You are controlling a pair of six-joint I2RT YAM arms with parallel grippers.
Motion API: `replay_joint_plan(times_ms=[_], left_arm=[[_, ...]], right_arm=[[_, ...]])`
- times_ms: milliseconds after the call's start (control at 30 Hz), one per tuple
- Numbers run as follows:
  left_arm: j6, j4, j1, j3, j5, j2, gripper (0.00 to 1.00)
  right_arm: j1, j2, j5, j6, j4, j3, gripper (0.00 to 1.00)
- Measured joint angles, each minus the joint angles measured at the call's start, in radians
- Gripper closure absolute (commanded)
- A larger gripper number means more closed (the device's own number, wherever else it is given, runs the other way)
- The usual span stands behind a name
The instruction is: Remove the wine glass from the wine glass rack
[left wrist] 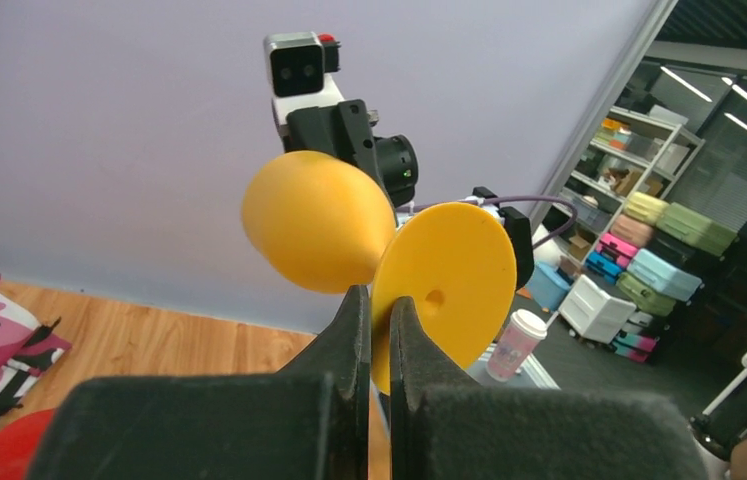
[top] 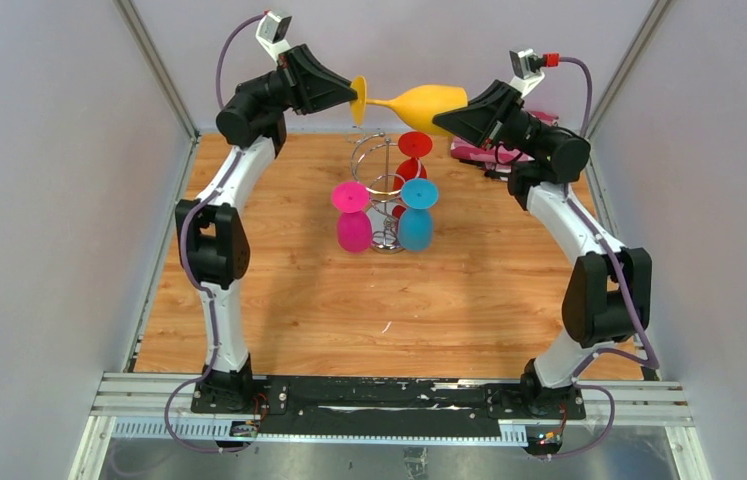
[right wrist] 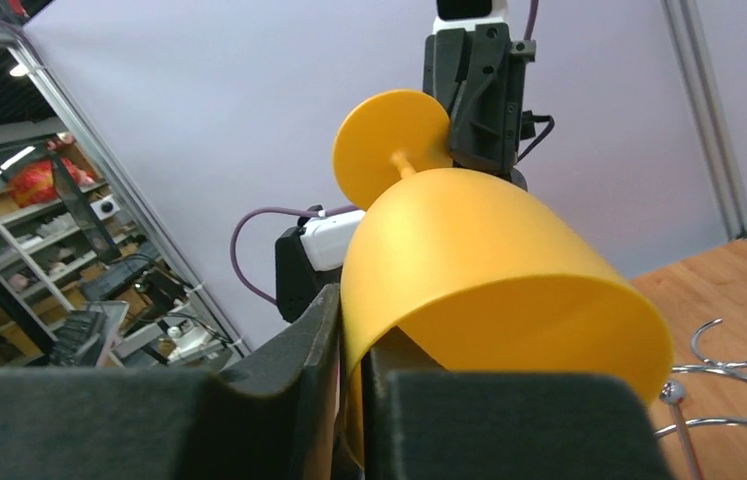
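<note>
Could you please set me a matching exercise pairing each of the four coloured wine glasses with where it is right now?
Things: 1 yellow wine glass; 2 pink wine glass; 3 blue wine glass; 4 red wine glass.
Places: A on the far side of the wine glass rack; B held in the air, off the rack; C on the rack's near left; D on the rack's near right.
Pairs: 1-B; 2-C; 3-D; 4-A.

L arm [top: 217, 245] & R arm [top: 599, 290] raised high, wrists facing inward; L fingers [left wrist: 349, 340] pinched tight, R fingers [right wrist: 314, 340] clamped narrow.
</note>
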Motion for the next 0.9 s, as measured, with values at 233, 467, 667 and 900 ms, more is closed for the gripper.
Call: replay_joint_plan(times_ms=[233,467,667,900], left_arm=[[0.034,-0.006,0.023,0.009,-0.003,0.05,0.92],[0.061,-0.008,0.033,0.008,0.008,0.085,0.83],[0.061,-0.008,0.041,0.008,-0.003,0.083,1.0],[0.236,-0.219,0.046,-0.122,-0.045,-0.036,1.0]], right_arm=[[0.012,-0.048,-0.005,0.023,0.037,-0.003,1.0],[0.027,-0.059,-0.003,0.029,0.066,-0.003,1.0],[0.024,-0.059,0.0,0.029,0.068,-0.003,1.0],[-0.051,-0.122,-0.007,-0.048,-0.06,-0.016,1.0]])
